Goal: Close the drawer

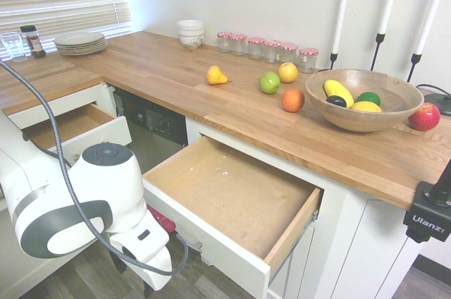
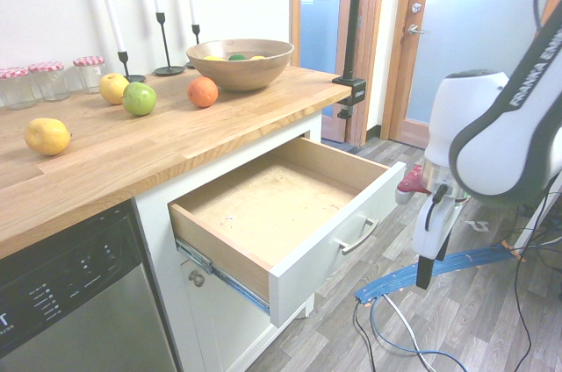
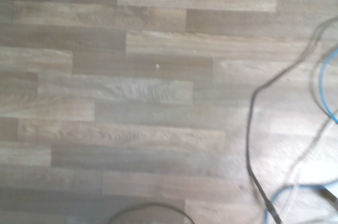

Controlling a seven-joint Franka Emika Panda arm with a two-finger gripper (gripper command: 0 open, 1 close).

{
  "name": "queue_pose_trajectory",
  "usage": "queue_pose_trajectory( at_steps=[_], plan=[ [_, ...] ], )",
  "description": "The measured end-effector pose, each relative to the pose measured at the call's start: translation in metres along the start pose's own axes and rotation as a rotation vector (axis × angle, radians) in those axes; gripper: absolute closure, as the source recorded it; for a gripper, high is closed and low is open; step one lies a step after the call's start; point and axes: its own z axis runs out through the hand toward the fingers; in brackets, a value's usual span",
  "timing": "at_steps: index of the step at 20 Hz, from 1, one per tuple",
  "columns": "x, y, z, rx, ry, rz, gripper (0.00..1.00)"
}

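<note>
Bright, washed-out exterior views — the wrist view soft, with glare on the floor (image 3: 132, 113).
</note>
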Motion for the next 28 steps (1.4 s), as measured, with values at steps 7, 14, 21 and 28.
queue_pose_trajectory(
  at_steps=[7, 14, 21, 28],
  plan=[
    [0.022, -0.02, 0.021, 0.043, 0.052, -0.048, 0.0],
    [0.029, -0.019, 0.016, 0.051, 0.103, -0.046, 1.0],
    [0.028, -0.019, 0.018, 0.052, 0.097, -0.04, 1.0],
    [0.029, -0.017, 0.019, 0.06, 0.092, -0.022, 1.0]
  ],
)
